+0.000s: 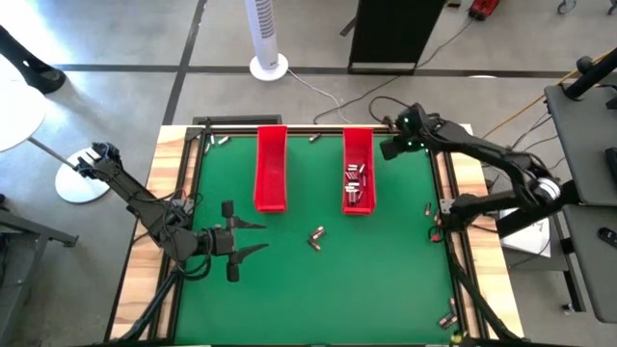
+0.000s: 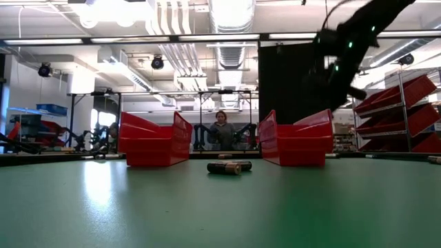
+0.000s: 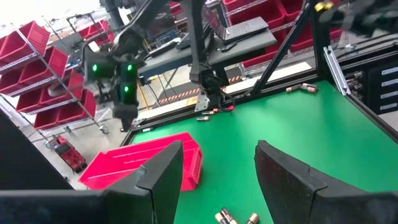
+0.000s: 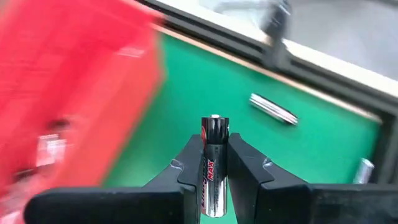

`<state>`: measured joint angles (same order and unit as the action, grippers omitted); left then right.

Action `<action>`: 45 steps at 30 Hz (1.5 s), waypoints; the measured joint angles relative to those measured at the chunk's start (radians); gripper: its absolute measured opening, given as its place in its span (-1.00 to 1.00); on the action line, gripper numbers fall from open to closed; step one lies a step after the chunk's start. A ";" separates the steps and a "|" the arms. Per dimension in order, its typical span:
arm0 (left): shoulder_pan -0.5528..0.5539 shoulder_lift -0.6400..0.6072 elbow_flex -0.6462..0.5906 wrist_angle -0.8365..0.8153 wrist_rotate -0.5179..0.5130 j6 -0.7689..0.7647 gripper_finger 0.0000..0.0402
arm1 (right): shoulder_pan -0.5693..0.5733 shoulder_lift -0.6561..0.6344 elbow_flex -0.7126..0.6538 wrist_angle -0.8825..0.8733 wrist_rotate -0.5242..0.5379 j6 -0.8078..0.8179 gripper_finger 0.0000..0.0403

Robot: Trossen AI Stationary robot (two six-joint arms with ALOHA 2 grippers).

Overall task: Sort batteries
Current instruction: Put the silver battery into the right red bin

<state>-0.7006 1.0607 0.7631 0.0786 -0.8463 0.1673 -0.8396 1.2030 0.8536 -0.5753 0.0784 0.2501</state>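
Two long red trays stand on the green mat: the left tray (image 1: 271, 169) and the right tray (image 1: 358, 172), which holds several batteries (image 1: 354, 181). My right gripper (image 1: 390, 149) hovers by the right tray's far right side and is shut on one battery (image 4: 213, 127) with a silvery end and a dark label. Three loose batteries (image 1: 316, 236) lie mid-mat. My left gripper (image 1: 249, 239) stands open just left of them and above the mat, its fingers (image 3: 165, 174) apart and empty. My right gripper pinches the battery by its two sides (image 4: 212, 168) between its two fingers (image 4: 245, 163). The battery lies across the fingers, and its dark end sticks out past them. The fingers slant down from above, and the battery is lifted clear of the mat.
Single batteries lie along the mat's edges: near the far rail (image 1: 313, 138), at the right side (image 1: 429, 207) and the near right corner (image 1: 448, 313). Another battery (image 4: 273, 109) lies on the mat below my right gripper. A person (image 2: 222, 131) sits beyond the table.
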 joint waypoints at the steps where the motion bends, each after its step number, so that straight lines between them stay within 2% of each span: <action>1: 0.000 0.000 0.000 0.001 0.000 0.001 -0.10 | 0.026 -0.024 0.002 -0.002 -0.002 -0.003 -0.79; 7: 0.000 0.000 0.000 0.022 0.000 0.019 -0.10 | 0.177 -0.066 0.086 -0.079 -0.010 -0.039 -0.79; 12: 0.000 0.000 0.000 0.045 0.002 0.037 -0.10 | 0.276 -0.004 0.192 -0.107 -0.014 -0.159 -0.79; 15: 0.000 0.000 0.000 0.045 0.008 0.038 -0.10 | 0.302 0.054 0.254 -0.111 -0.063 -0.281 -0.79; 21: 0.000 0.000 0.000 0.041 0.011 0.038 -0.10 | 0.310 0.227 0.379 -0.182 -0.160 -0.435 -0.79; 26: 0.000 0.000 0.000 0.033 0.011 0.037 -0.10 | 0.305 0.376 0.434 -0.244 -0.162 -0.546 -0.79; 33: 0.000 0.000 0.000 0.025 0.011 0.031 -0.10 | 0.291 0.536 0.435 -0.221 -0.166 -0.630 -0.78; 45: 0.000 0.000 0.000 0.023 0.011 0.027 -0.10 | 0.234 0.640 0.449 -0.134 -0.127 -0.712 -0.78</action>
<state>-0.7006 1.0607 0.7631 0.1014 -0.8356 0.1944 -0.6057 1.8429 1.3022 -0.7091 -0.0487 -0.4624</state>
